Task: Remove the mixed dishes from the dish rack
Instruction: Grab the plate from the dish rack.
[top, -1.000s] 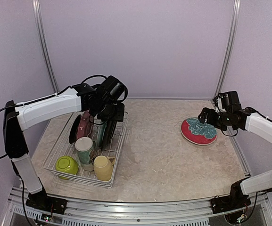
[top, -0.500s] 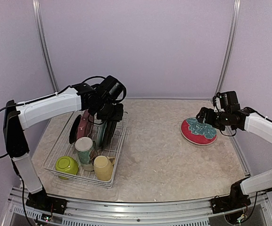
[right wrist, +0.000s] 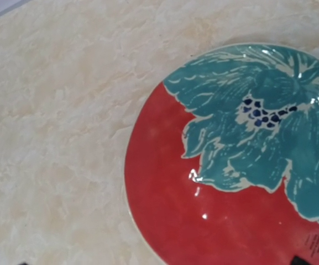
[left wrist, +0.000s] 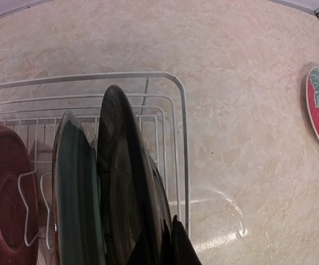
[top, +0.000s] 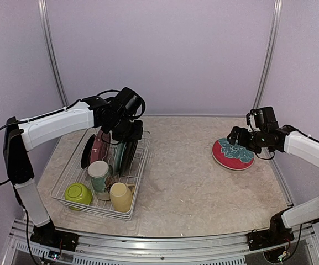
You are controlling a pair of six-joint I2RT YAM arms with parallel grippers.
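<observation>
The dish rack [top: 141,165] stands at the left with plates upright in its slots. My left gripper [top: 127,134] is over them, shut on the top rim of the black plate [left wrist: 120,165], its dark fingertips [left wrist: 177,243] pinching that edge. A green plate [left wrist: 73,182] stands just left of it, then a dark red plate [left wrist: 4,204]. A lime-green bowl [top: 78,194], a white floral mug [top: 98,174] and a pale yellow mug [top: 120,197] sit at the rack's near end. My right gripper [top: 238,137] hovers open over a red plate with a teal leaf [right wrist: 203,221].
The red plate [top: 234,154] lies flat on the table [top: 187,176] at the right. Another dark plate [top: 86,152] stands at the rack's left side. The rack's wire wall [left wrist: 180,138] runs close to the right of the black plate.
The left jaws have closed onto the black plate's rim. The right gripper has drifted slightly left above the red plate, still open.
</observation>
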